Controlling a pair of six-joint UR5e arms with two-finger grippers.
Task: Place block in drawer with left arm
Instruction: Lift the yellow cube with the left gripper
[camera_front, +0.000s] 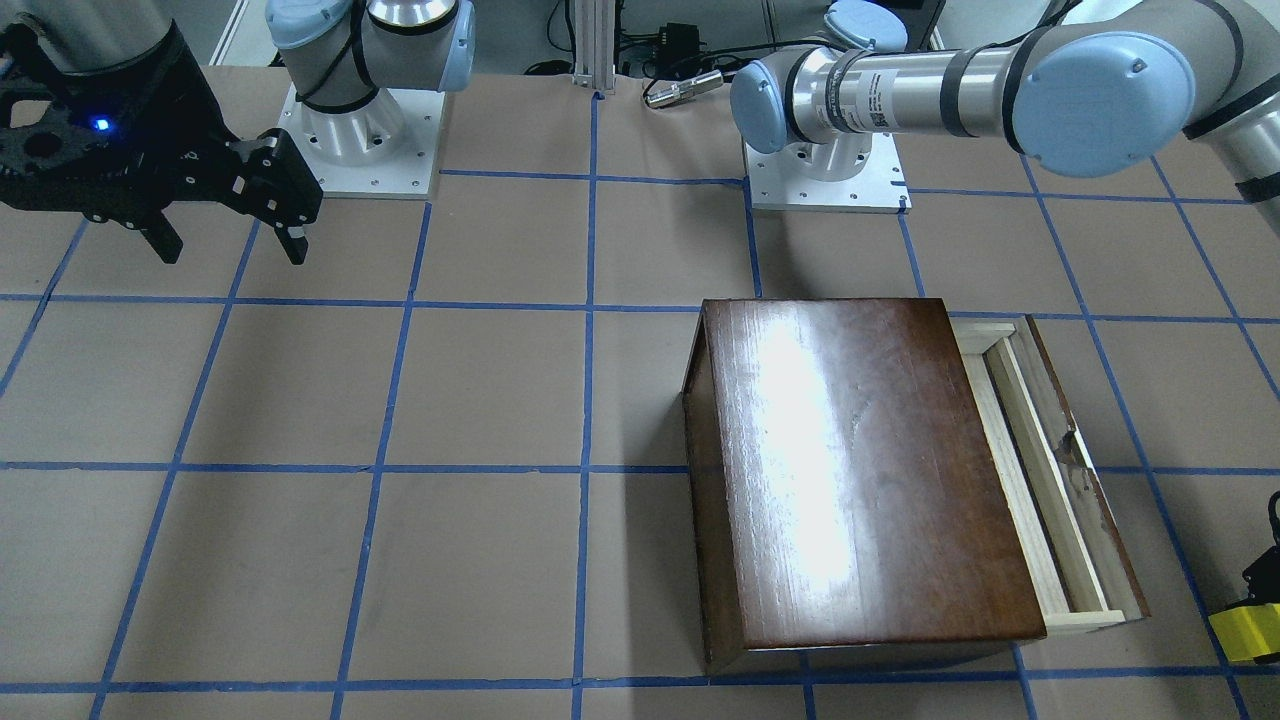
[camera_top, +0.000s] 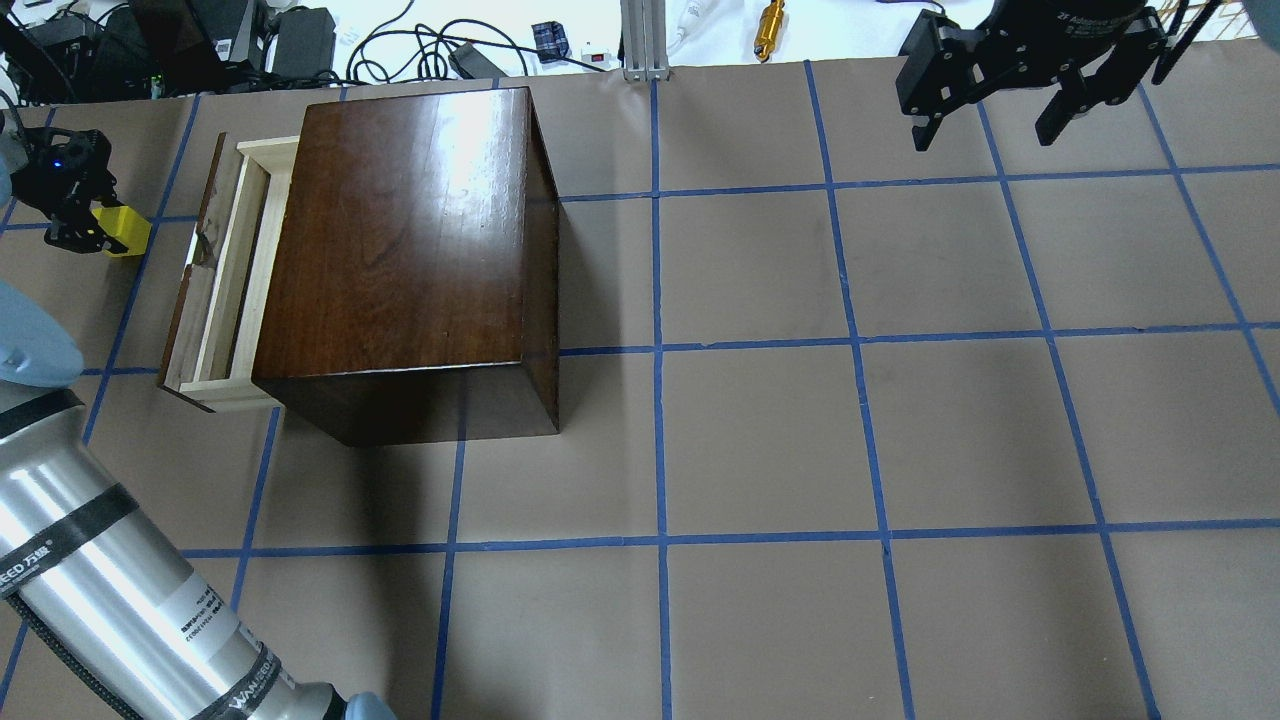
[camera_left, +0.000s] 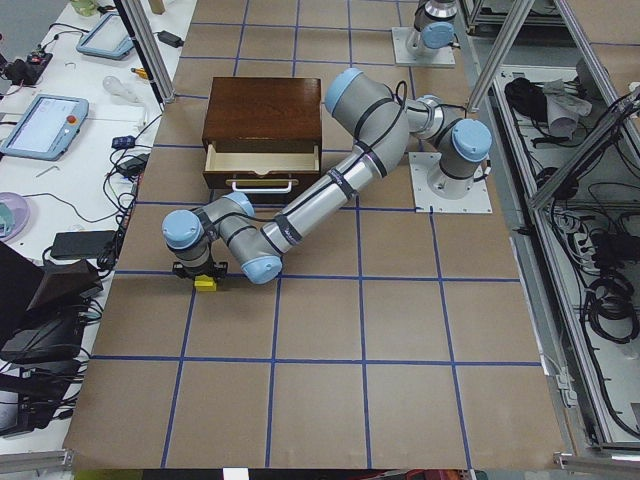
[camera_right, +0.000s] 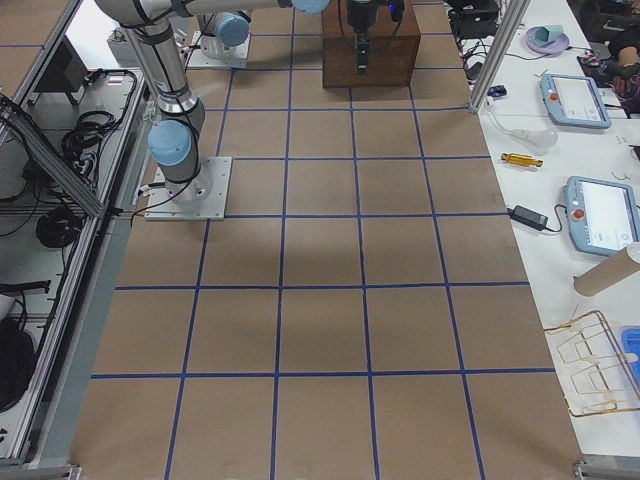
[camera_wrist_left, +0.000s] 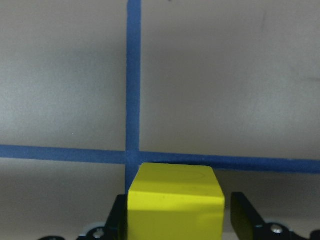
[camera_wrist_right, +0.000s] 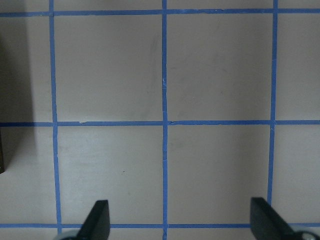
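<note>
Block (camera_wrist_left: 174, 202) clamped in left arm (camera_left: 330, 190) jaws beside open drawer (camera_top: 222, 275) of wooden box (camera_top: 410, 240); right jaws apart.

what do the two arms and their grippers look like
Both arms are silver tube segments with light-blue joint caps and black bands on white square bases. The left arm carries printed labels. The right gripper is black with white finger marks and a blue light; the left gripper is black too.

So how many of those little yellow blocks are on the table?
1. The only yellow block sits between the left gripper fingers, beside the open drawer of the wooden box. Part of the drawer's inside is hidden, so another could be there.
</note>
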